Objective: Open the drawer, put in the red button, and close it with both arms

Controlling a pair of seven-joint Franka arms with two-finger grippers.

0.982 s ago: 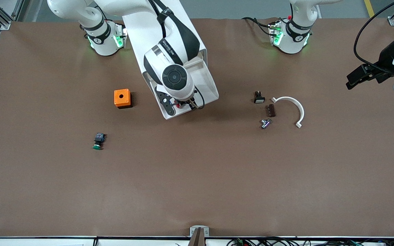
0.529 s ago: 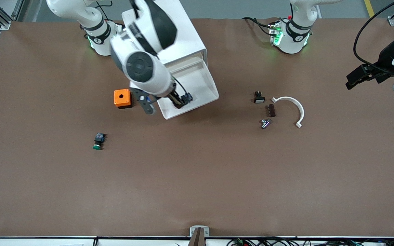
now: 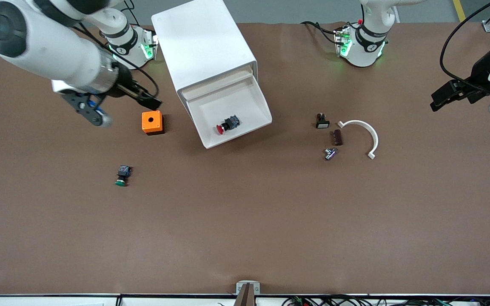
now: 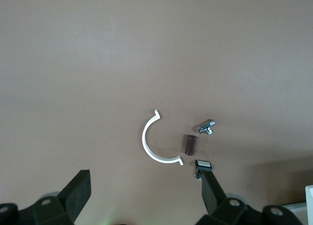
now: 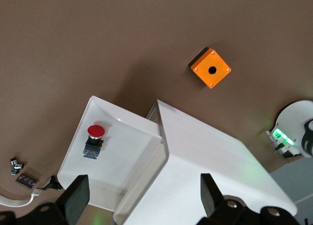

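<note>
Red button in the open drawer; closing not yet done.

The red button (image 3: 227,124) lay on its side in the pulled-out drawer (image 3: 249,95), cap toward the drawer's side wall nearer the orange cube. The right end effector (image 3: 119,102), fingers apart and empty, hung over the tabletop (image 3: 245,221) by the orange cube (image 3: 152,122), toward the right arm's end from the drawer and closer to it. The left end effector (image 3: 451,94), also spread and empty, waited well off at the left arm's end. The drawer's slide axis ran slantwise toward the front camera, so the closing push would go at its front wall, back toward the cabinet (image 3: 202,46).
</note>
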